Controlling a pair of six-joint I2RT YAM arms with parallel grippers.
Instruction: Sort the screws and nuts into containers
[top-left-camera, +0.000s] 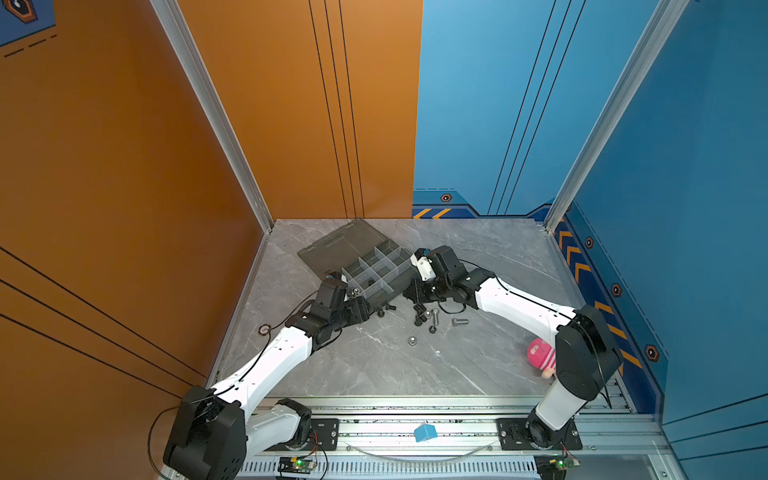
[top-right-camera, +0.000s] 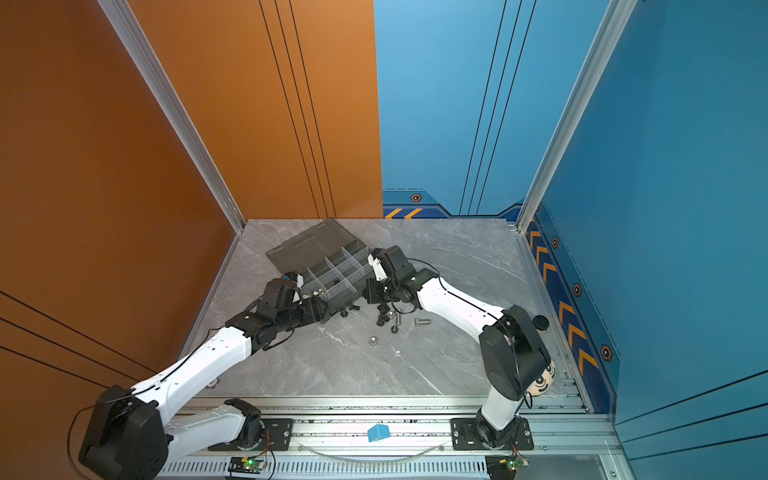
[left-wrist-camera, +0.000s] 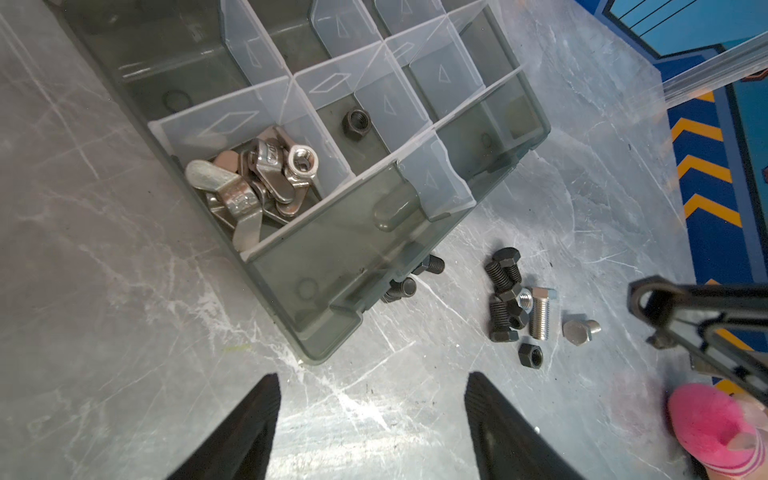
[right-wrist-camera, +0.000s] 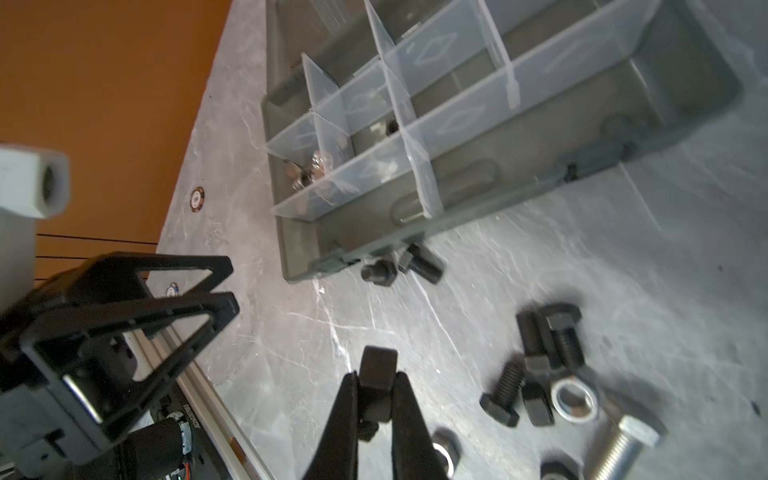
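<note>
Pinching a black screw (right-wrist-camera: 376, 368) between its fingers, the right gripper (right-wrist-camera: 376, 384) hung near the loose screws (right-wrist-camera: 561, 336) and nuts (right-wrist-camera: 556, 402) just beside the box (right-wrist-camera: 498, 195). The left gripper (left-wrist-camera: 374, 399) had its fingers spread wide by the box's corner. Silver wing nuts (left-wrist-camera: 245, 187) lay in one compartment (left-wrist-camera: 199, 124) — one black nut (left-wrist-camera: 348, 126) next door.

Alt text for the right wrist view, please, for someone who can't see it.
The right gripper is shut on a small black fastener over the grey marble table. Beyond it lies the open organizer box, silver nuts in one compartment, with loose black screws and a silver bolt on the table nearby; the open left gripper is also in frame.
</note>
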